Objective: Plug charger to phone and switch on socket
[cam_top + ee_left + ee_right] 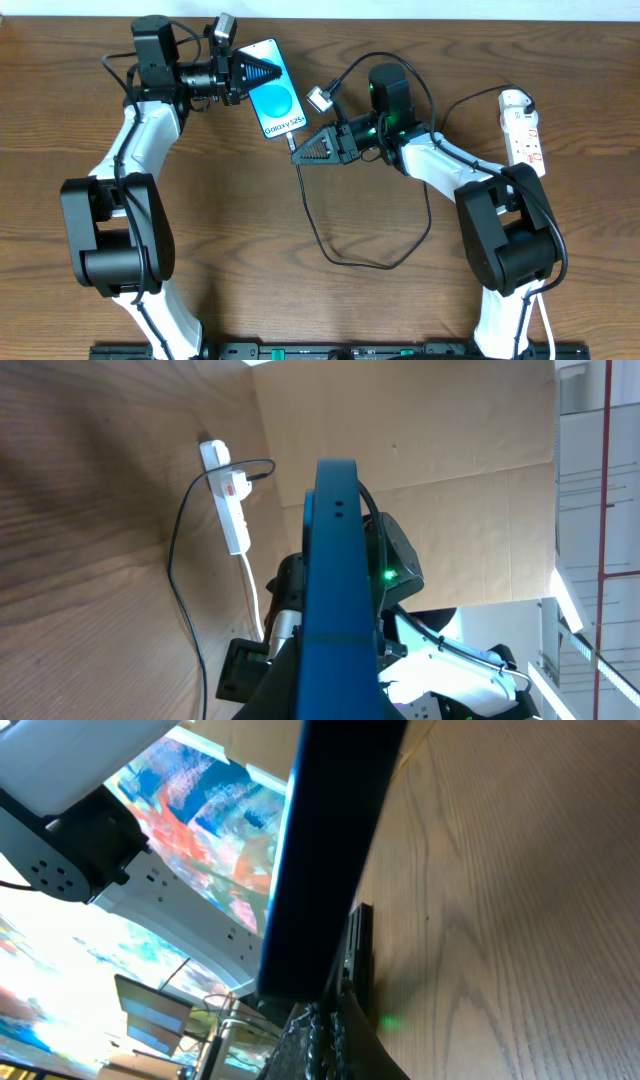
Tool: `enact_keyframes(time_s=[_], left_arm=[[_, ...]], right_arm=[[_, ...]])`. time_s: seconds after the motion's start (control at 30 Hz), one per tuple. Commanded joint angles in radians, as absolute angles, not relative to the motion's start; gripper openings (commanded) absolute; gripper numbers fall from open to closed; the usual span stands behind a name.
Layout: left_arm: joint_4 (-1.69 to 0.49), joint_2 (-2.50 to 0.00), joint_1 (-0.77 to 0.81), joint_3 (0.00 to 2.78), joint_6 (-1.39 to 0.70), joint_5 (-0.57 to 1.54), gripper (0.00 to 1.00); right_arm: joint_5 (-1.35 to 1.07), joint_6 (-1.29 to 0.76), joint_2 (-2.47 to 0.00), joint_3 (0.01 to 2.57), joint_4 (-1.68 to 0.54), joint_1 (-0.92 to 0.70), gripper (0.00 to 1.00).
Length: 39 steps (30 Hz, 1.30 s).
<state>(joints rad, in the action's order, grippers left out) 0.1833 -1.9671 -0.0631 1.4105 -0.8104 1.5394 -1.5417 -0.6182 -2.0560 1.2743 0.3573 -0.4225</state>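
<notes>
The phone (275, 92) has its blue screen up at the back middle of the table. My left gripper (258, 72) is shut on its far end. In the left wrist view the phone (330, 580) shows edge-on between my fingers (330, 705). My right gripper (298, 150) is shut on the plug tip of the black charger cable (345, 260), right at the phone's near end. In the right wrist view the phone (335, 840) is a dark slab just ahead of my shut fingers (325, 1040); whether the plug is seated is hidden. The white socket (523, 125) lies at the far right and also shows in the left wrist view (228, 495).
The black cable loops over the table in front of the right arm and runs on to the socket. The socket's white cord (545, 320) trails off the front right. A cardboard wall (430, 440) stands beyond the table on the right side.
</notes>
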Motion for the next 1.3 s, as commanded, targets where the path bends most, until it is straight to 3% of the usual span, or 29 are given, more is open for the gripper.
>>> enact_keyframes(time_s=[0.0,0.37,1.27], left_arm=[[0.189,-1.957,-0.059,1.420,-0.797,1.562,0.07],[0.189,-1.957,-0.059,1.420,-0.797,1.563,0.07],[0.216,-1.957,-0.069,1.420,-0.797,1.560,0.08]], right_arm=[[-1.562,-0.625,-2.057,1.277,0.360,-0.436,0.01],[-1.562,-0.692,-2.057,1.277,0.446,-0.435,0.01],[-1.562,-0.695,-2.057,1.275,0.408,-0.436,0.01]])
